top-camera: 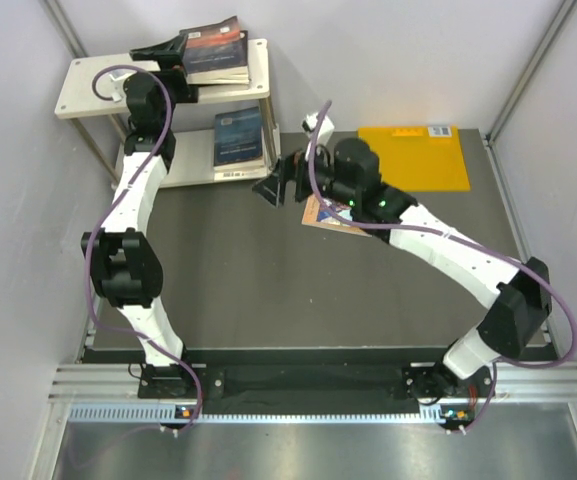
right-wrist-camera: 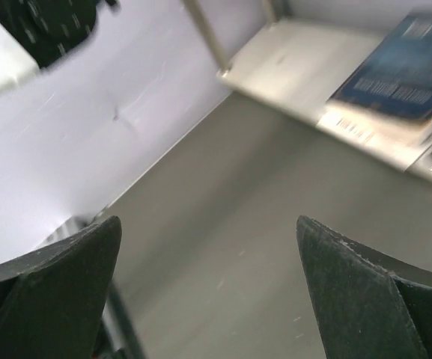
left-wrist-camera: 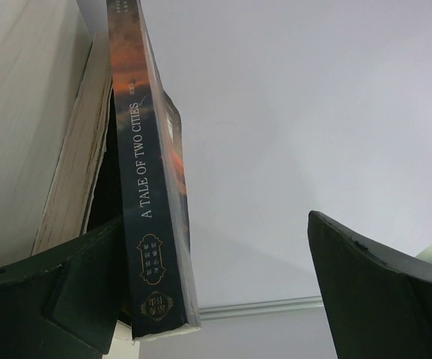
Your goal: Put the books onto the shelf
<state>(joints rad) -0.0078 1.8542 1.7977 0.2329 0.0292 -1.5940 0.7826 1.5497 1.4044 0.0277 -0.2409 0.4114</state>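
Note:
The shelf (top-camera: 88, 85) stands at the back left. On its top board lies a stack of books (top-camera: 218, 55), with the dark, reddish-glow one on top. My left gripper (top-camera: 180, 66) is open at the stack's left side. In the left wrist view that book's spine (left-wrist-camera: 144, 194) sits beside the left finger (left-wrist-camera: 66, 292), and the right finger is far from it. A dark blue book (top-camera: 238, 135) lies on the lower board. My right gripper (top-camera: 273, 182) hangs open over the table, holding nothing. An orange-brown book (top-camera: 320, 215) lies partly hidden under the right arm.
A large flat orange-yellow sheet (top-camera: 413, 155) lies at the back right of the dark table. White walls close in the left, back and right sides. The right wrist view shows the shelf's lower board (right-wrist-camera: 290, 67), a metal leg (right-wrist-camera: 204, 34) and the blue book (right-wrist-camera: 399, 75).

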